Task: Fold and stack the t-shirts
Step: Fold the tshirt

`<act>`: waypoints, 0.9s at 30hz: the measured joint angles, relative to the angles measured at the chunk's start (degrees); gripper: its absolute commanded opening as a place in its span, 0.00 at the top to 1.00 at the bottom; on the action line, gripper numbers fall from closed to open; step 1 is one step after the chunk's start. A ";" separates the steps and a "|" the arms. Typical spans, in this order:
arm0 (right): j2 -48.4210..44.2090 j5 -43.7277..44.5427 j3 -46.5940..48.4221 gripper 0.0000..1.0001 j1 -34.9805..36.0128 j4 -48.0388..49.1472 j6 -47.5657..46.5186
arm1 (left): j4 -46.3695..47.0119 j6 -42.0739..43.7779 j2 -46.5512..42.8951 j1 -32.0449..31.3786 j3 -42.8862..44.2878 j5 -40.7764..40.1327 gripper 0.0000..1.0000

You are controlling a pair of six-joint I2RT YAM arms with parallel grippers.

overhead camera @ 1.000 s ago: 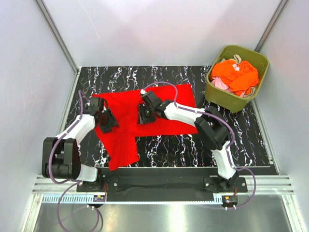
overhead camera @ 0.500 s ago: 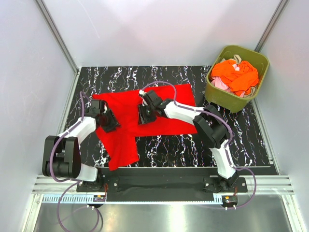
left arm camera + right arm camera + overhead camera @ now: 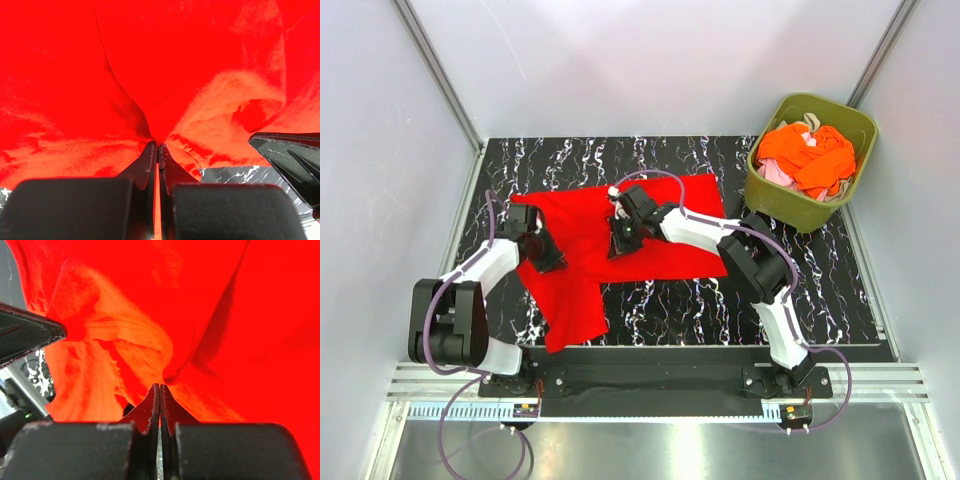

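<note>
A bright red t-shirt (image 3: pixel 575 215) lies spread on the black marbled table, one part hanging toward the near edge. My left gripper (image 3: pixel 546 256) presses down on its left side. Seen from the left wrist, its jaws (image 3: pixel 158 146) are shut and pinch a pucker of the red cloth (image 3: pixel 175 60). My right gripper (image 3: pixel 618 244) stands on the shirt's middle. Its tips (image 3: pixel 160 386) are also shut on a raised fold of the red cloth (image 3: pixel 250 315). More t-shirts (image 3: pixel 810 155), orange, pale pink and beige, are heaped in a bin.
The olive-green bin (image 3: pixel 775 200) stands at the table's back right corner. Bare marbled table (image 3: pixel 720 310) shows in front of the shirt and to its right. Grey walls and metal rails close in the sides.
Both grippers have closed from partly open onto the red cloth. The arms have barely shifted.
</note>
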 measured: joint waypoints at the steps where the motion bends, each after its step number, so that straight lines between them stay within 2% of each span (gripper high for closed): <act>1: -0.13 -0.59 -0.22 1.00 -0.48 0.02 0.17 | -0.52 -0.26 0.00 0.00 0.33 0.02 1.00; 13: -1.86 -6.93 -2.67 1.00 -2.95 0.15 1.27 | -6.08 -1.22 0.00 0.09 1.64 -0.04 1.00; 14: -1.86 -7.23 -2.69 0.98 -2.95 0.11 1.33 | -6.21 -1.22 0.00 0.15 1.64 -0.04 1.00; 15: -1.86 -7.52 -2.71 0.83 -2.95 0.15 1.38 | -6.29 -1.22 0.00 0.20 1.64 -0.07 1.00; 18: -1.84 -7.65 -2.78 0.62 -2.95 0.52 1.46 | -6.49 -1.20 0.02 0.37 1.64 -0.28 1.00; 22: -1.84 -7.61 -2.99 0.55 -2.95 0.98 0.66 | -6.71 -1.18 0.39 0.57 1.70 -0.33 1.00; 24: -1.84 -7.56 -2.99 0.55 -2.95 1.25 0.13 | -6.91 -1.18 0.83 0.63 2.05 -0.48 0.92; 25: -1.84 -7.56 -2.99 0.54 -2.95 1.42 -0.07 | -6.99 -0.98 0.98 0.63 2.27 -0.52 0.86; 26: -1.79 -7.58 -2.95 0.54 -2.95 1.51 -0.24 | -7.06 -0.94 1.03 0.63 2.40 -0.61 0.73; 27: -1.66 -7.61 -2.80 0.54 -2.95 1.51 -0.35 | -7.26 -0.59 1.03 0.66 2.67 -0.81 0.69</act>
